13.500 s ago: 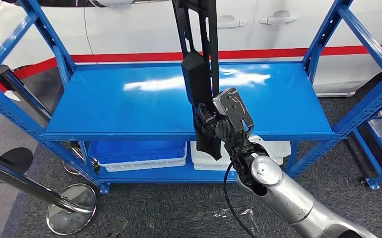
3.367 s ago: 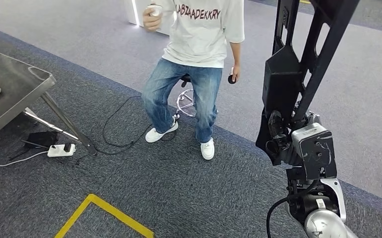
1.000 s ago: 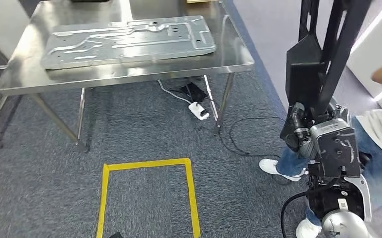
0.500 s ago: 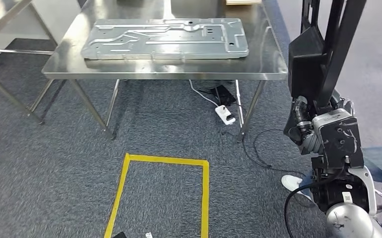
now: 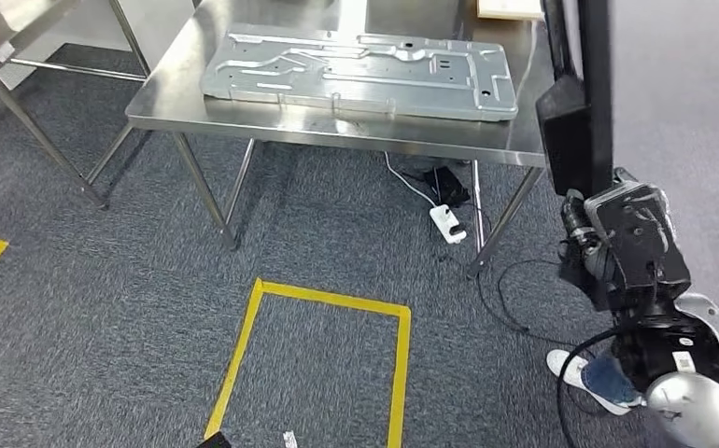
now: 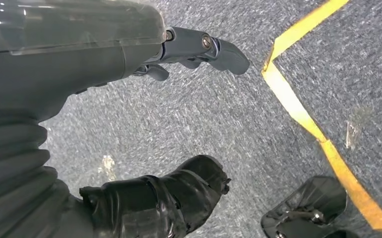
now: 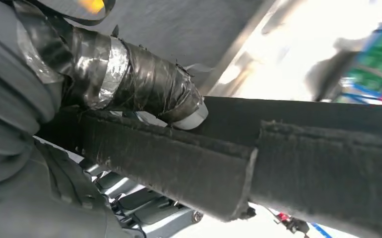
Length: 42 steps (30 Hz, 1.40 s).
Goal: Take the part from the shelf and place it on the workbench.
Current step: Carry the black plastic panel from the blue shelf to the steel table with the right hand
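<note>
A steel workbench [image 5: 244,117] stood on grey carpet [image 5: 104,308], a stamped metal panel [image 5: 360,70] lying flat on it, well ahead of the right hand's fingers [image 5: 575,224].

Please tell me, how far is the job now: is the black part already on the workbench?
Not yet. Done: the black part is off the shelf, gripped upright by the right hand. In hand: carrying it beside the steel workbench, where a metal panel lies. Left: setting the part on the workbench. The left hand hangs free over the carpet.

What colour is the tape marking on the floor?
Yellow, a rectangular outline on grey carpet, clearest in the head view.
</note>
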Available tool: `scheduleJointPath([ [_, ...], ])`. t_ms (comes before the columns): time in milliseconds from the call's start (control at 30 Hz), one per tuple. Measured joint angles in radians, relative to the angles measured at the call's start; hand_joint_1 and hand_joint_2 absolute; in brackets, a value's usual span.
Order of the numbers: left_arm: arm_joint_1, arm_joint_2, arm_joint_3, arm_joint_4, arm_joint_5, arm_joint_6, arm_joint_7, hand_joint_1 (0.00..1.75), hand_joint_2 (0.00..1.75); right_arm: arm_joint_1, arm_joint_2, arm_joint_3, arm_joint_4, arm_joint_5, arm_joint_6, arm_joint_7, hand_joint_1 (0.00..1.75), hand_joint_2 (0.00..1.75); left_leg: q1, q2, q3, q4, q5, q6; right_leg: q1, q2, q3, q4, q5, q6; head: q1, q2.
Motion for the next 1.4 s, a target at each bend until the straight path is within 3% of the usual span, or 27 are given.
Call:
scheduleJointPath([
  [33,0.001,0.002,0.002,0.000,0.006,-0.015,-0.004,0.00,1.75,0.009,-0.020,-0.014,0.006,0.029,0.040,0.029,1.75,1.75,0.000,-0.003,0.001,0.001,-0.002,0.002,0.000,0.004,-0.033,0.056,-0.014,0.002,0.000,0.000],
  [67,0.002,0.004,0.004,0.000,0.012,-0.032,-0.008,0.00,1.75,0.019,-0.041,-0.030,0.013,0.069,0.089,0.059,1.75,1.75,-0.001,-0.006,0.002,0.003,-0.004,0.004,0.000,0.005,-0.052,0.081,-0.009,0.003,0.000,0.000],
  [100,0.004,0.006,0.007,0.000,0.016,-0.050,-0.011,0.00,1.75,0.028,-0.063,-0.047,0.020,0.125,0.148,0.085,1.75,1.75,0.000,-0.009,0.003,0.006,-0.006,0.004,-0.001,0.006,-0.053,0.069,0.013,0.004,0.000,0.000],
  [200,0.007,0.009,0.015,0.000,0.022,-0.089,-0.017,0.00,1.75,0.048,-0.122,-0.109,0.032,0.332,0.379,0.125,1.75,1.75,-0.001,-0.019,0.004,0.021,-0.019,-0.003,-0.003,0.008,0.017,-0.108,0.110,0.002,0.001,0.000],
  [267,0.007,0.012,0.017,0.000,0.020,-0.098,-0.018,0.00,1.75,0.062,-0.151,-0.147,0.036,0.417,0.506,0.131,1.75,1.75,-0.005,-0.024,0.000,0.027,-0.022,-0.012,0.000,0.011,0.045,-0.167,0.122,-0.005,0.000,0.000],
  [333,0.008,0.015,0.019,0.000,0.019,-0.102,-0.017,0.00,1.75,0.075,-0.172,-0.177,0.041,0.441,0.569,0.132,1.75,1.75,-0.007,-0.027,-0.002,0.025,-0.020,-0.020,0.001,0.011,0.048,-0.170,0.122,-0.015,-0.001,0.000],
  [400,0.009,0.017,0.019,0.000,0.018,-0.099,-0.021,0.00,1.75,0.079,-0.189,-0.201,0.044,0.443,0.637,0.132,1.75,1.75,-0.006,-0.021,-0.010,0.045,-0.036,-0.029,-0.004,0.010,0.051,-0.175,0.125,-0.027,-0.003,0.000],
  [433,0.008,0.018,0.019,0.000,0.018,-0.096,-0.024,0.00,1.75,0.080,-0.198,-0.213,0.045,0.444,0.686,0.132,1.75,1.75,-0.006,-0.017,-0.025,0.081,-0.058,-0.034,-0.007,0.009,0.053,-0.177,0.126,-0.033,-0.004,0.000],
  [533,0.005,0.020,0.020,0.000,0.018,-0.088,-0.031,0.00,1.75,0.089,-0.220,-0.236,0.047,0.463,0.814,0.132,1.75,1.75,-0.003,-0.008,-0.112,0.263,-0.138,-0.044,-0.006,0.005,0.055,-0.177,0.124,-0.041,-0.007,0.000],
  [567,0.006,0.020,0.020,0.000,0.018,-0.087,-0.033,0.00,1.75,0.092,-0.226,-0.239,0.047,0.479,0.833,0.132,1.75,1.75,-0.003,-0.007,-0.129,0.297,-0.142,-0.044,-0.005,0.004,0.056,-0.177,0.123,-0.042,-0.007,0.000],
  [600,0.006,0.020,0.020,0.000,0.017,-0.086,-0.034,0.00,1.75,0.093,-0.231,-0.241,0.047,0.499,0.846,0.132,1.75,1.75,-0.003,-0.007,-0.130,0.294,-0.127,-0.043,-0.005,0.004,0.056,-0.176,0.122,-0.043,-0.007,0.000],
  [667,0.004,0.020,0.020,0.000,0.013,-0.084,-0.037,0.00,1.75,0.092,-0.243,-0.243,0.042,0.546,0.854,0.132,1.75,1.75,-0.004,-0.005,-0.079,0.186,-0.061,-0.035,-0.004,0.004,0.061,-0.175,0.119,-0.041,-0.007,0.000],
  [733,0.000,0.021,0.020,0.000,0.010,-0.081,-0.039,0.00,1.75,0.090,-0.252,-0.243,0.032,0.590,0.851,0.132,1.75,1.75,-0.008,-0.002,-0.020,0.067,-0.022,-0.024,-0.001,0.004,0.062,-0.174,0.115,-0.035,-0.007,0.000],
  [767,-0.002,0.021,0.020,0.000,0.008,-0.080,-0.041,0.00,1.75,0.088,-0.256,-0.243,0.027,0.606,0.849,0.132,1.75,1.75,-0.011,-0.002,-0.006,0.036,-0.020,-0.019,0.001,0.004,0.062,-0.174,0.115,-0.030,-0.006,0.000],
  [900,-0.002,0.021,0.020,0.000,0.007,-0.079,-0.043,0.00,1.75,0.084,-0.271,-0.242,0.009,0.630,0.846,0.132,1.75,1.75,-0.009,-0.005,0.014,0.006,-0.027,-0.002,-0.001,0.004,0.061,-0.173,0.107,-0.005,-0.004,0.000],
  [967,-0.001,0.021,0.020,-0.001,0.007,-0.081,-0.044,0.00,1.75,0.076,-0.275,-0.240,0.002,0.635,0.845,0.132,1.75,1.75,-0.006,-0.005,0.032,-0.007,-0.029,0.008,-0.002,0.006,0.021,-0.092,0.076,0.000,0.000,0.000],
  [1033,0.000,0.021,0.020,-0.001,0.008,-0.083,-0.045,0.00,1.75,0.069,-0.276,-0.234,-0.002,0.640,0.845,0.132,1.75,1.75,-0.007,-0.005,0.045,-0.008,-0.037,0.014,-0.002,0.008,-0.055,0.037,0.037,0.003,0.003,0.000],
  [1067,0.001,0.021,0.020,-0.001,0.008,-0.084,-0.045,0.00,1.75,0.069,-0.276,-0.230,-0.003,0.642,0.844,0.132,1.75,1.75,-0.007,-0.005,0.052,-0.007,-0.044,0.015,-0.002,0.008,-0.086,0.080,0.035,0.004,0.003,0.000],
  [1100,0.003,0.021,0.020,-0.001,0.007,-0.084,-0.045,0.00,1.75,0.068,-0.276,-0.225,-0.005,0.644,0.844,0.132,1.75,1.75,-0.008,-0.006,0.061,-0.007,-0.051,0.014,-0.002,0.008,-0.101,0.088,0.053,0.005,0.003,0.000],
  [1133,0.004,0.021,0.020,-0.001,0.007,-0.084,-0.045,0.00,1.75,0.067,-0.276,-0.221,-0.007,0.647,0.844,0.132,1.75,1.75,-0.008,-0.007,0.073,-0.007,-0.060,0.013,-0.003,0.008,-0.097,0.056,0.090,0.005,0.003,0.000],
  [1200,0.006,0.020,0.020,-0.001,0.007,-0.084,-0.045,0.00,1.75,0.061,-0.277,-0.214,-0.012,0.657,0.843,0.132,1.75,1.75,-0.008,-0.010,0.095,-0.007,-0.080,0.006,-0.005,0.008,-0.050,-0.072,0.172,0.002,0.003,0.000],
  [1233,0.005,0.019,0.020,-0.001,0.006,-0.084,-0.045,0.00,1.75,0.056,-0.277,-0.211,-0.015,0.660,0.842,0.132,1.75,1.75,-0.009,-0.010,0.102,-0.006,-0.090,0.001,-0.002,0.008,-0.024,-0.129,0.188,-0.002,0.004,0.000],
  [1333,0.003,0.019,0.020,-0.001,0.005,-0.082,-0.044,0.00,1.75,0.049,-0.281,-0.201,-0.024,0.667,0.839,0.132,1.75,1.75,-0.013,-0.010,0.111,-0.011,-0.107,-0.015,0.006,0.011,0.006,-0.174,0.164,-0.020,0.004,0.000],
  [1400,0.002,0.019,0.020,-0.003,0.003,-0.081,-0.044,0.00,1.75,0.046,-0.283,-0.196,-0.030,0.671,0.838,0.132,1.75,1.75,-0.013,-0.008,0.124,-0.011,-0.119,-0.026,-0.001,0.013,0.024,-0.180,0.150,-0.033,0.003,0.000],
])
